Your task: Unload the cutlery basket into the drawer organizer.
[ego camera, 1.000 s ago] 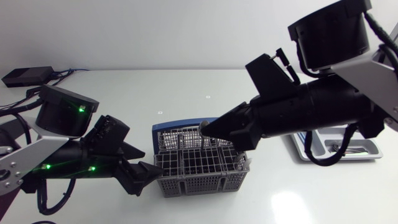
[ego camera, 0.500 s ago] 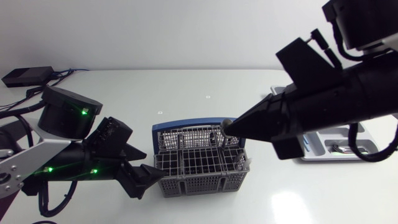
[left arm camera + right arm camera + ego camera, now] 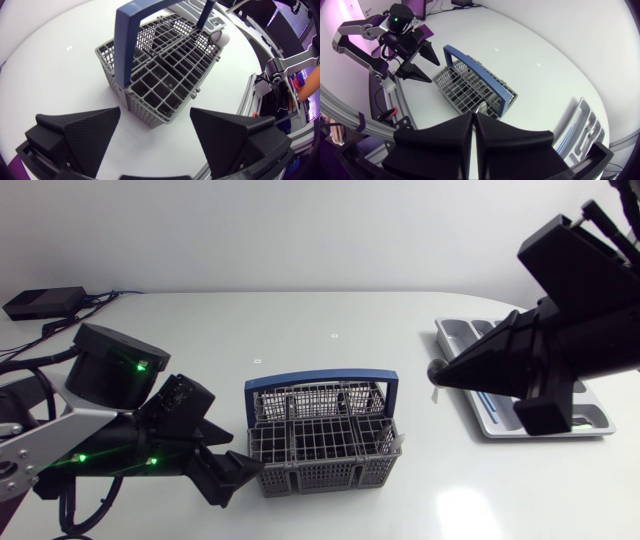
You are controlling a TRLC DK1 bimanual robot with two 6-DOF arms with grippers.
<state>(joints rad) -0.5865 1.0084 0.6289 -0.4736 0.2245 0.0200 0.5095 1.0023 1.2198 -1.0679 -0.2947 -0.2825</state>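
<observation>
A grey wire cutlery basket (image 3: 320, 442) with a blue handle stands in the middle of the table. My left gripper (image 3: 238, 472) is open just off its left front corner. In the left wrist view the basket (image 3: 160, 70) lies ahead of the spread fingers of this gripper (image 3: 155, 131), and they do not touch it. My right gripper (image 3: 440, 372) hangs above the table between the basket and the drawer organizer (image 3: 497, 420). It is shut on a piece of silver cutlery (image 3: 481, 107), of which only a small rounded end (image 3: 437, 369) shows. The right arm hides much of the organizer.
A black box (image 3: 42, 301) with cables lies at the far left back corner. The organizer (image 3: 583, 124) sits near the table's right edge, with several long compartments. Bare white table surrounds the basket (image 3: 475, 90).
My right gripper has carried the cutlery piece from above the basket rightward, up to the organizer's left edge. The left arm has barely shifted.
</observation>
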